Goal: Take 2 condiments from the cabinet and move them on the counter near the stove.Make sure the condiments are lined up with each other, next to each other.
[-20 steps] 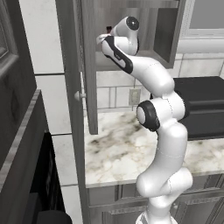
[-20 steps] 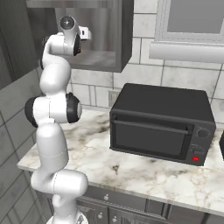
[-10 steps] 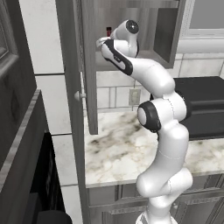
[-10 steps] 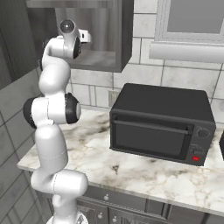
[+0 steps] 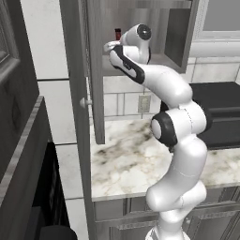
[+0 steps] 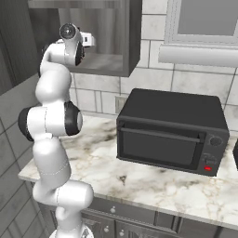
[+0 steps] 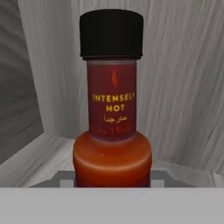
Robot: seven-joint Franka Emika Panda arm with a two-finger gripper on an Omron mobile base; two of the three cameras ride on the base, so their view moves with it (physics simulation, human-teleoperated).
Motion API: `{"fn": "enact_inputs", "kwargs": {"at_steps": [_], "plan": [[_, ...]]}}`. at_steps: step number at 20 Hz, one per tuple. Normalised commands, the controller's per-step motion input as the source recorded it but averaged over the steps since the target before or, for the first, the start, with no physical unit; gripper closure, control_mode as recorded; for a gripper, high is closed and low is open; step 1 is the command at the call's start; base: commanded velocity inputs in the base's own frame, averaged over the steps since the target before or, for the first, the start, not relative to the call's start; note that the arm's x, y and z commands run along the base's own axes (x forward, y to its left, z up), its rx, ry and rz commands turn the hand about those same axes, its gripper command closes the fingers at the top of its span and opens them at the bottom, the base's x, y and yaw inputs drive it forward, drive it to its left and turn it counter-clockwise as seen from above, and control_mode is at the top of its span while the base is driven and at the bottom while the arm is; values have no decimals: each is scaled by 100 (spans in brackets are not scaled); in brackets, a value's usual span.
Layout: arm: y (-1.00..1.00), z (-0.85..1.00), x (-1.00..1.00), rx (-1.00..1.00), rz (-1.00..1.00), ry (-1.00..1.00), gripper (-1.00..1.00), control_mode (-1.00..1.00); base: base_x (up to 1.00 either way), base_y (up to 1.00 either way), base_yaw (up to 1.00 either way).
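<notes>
A slim red condiment bottle (image 7: 112,109) with a black cap and an "Intensely Hot" label stands upright on the shelf of the open grey wall cabinet (image 5: 93,70). It sits close up in the hand view, centred, where it fills most of the height. In the left base view its cap and neck (image 5: 117,33) peek out just behind my gripper (image 5: 114,43), which reaches into the cabinet and is shut on the bottle. From the right side my hand (image 6: 89,40) is at the cabinet's (image 6: 132,37) open front. The stove is out of view.
The cabinet door (image 5: 77,93) stands open to the left of my arm, knob facing out. Below lies the white marble counter (image 5: 126,154) (image 6: 153,181). A black toaster oven (image 6: 172,132) stands on it to the right. A dark tall unit (image 5: 18,140) is at far left.
The hand has moved slightly lower at the bottle and the jaws have come together on it. The base has stayed put.
</notes>
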Motion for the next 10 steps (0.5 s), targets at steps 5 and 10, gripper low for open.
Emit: {"fn": "enact_inputs", "kwargs": {"at_steps": [5, 10], "plan": [[-23, 0, -83, 0, 0, 0, 100, -100, 0, 0, 0], [-41, 0, -98, 0, 0, -1, 100, -100, 0, 0, 0]]}}
